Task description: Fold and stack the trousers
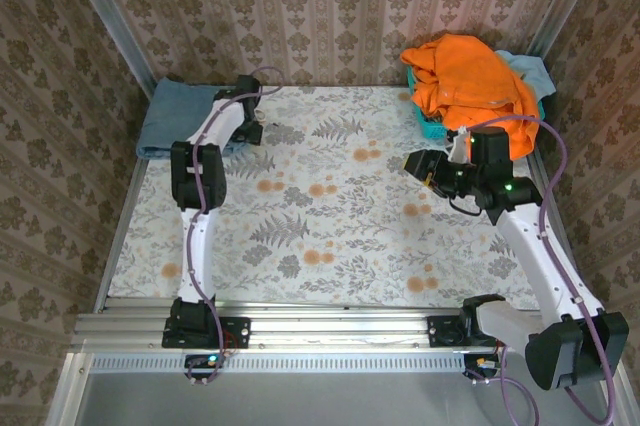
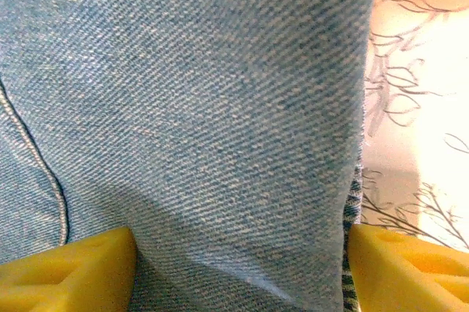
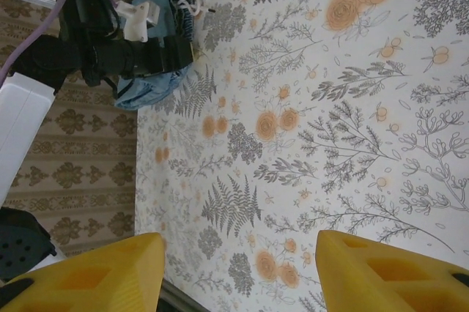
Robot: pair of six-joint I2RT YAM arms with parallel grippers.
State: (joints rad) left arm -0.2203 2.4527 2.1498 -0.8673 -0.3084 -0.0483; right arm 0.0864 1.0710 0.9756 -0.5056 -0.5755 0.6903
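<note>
The trousers [image 1: 172, 114], faded light-blue denim, lie folded at the table's back left corner. My left gripper [image 1: 248, 131] is down at their right edge. In the left wrist view the denim [image 2: 190, 107] lies under and between the two yellow fingers [image 2: 73, 275], which stand wide apart; the gripper [image 2: 242, 275] is open over the cloth. In the right wrist view the trousers [image 3: 150, 85] show partly behind the left arm. My right gripper [image 1: 415, 164] hovers over the right side of the table, open [image 3: 240, 275] with nothing between its fingers.
A bright orange garment [image 1: 468, 81] is heaped at the back right over a turquoise basket [image 1: 432, 126]. The floral tablecloth [image 1: 320, 206] covers the table. Patterned walls stand close on three sides, and a metal rail [image 1: 320, 331] runs along the near edge.
</note>
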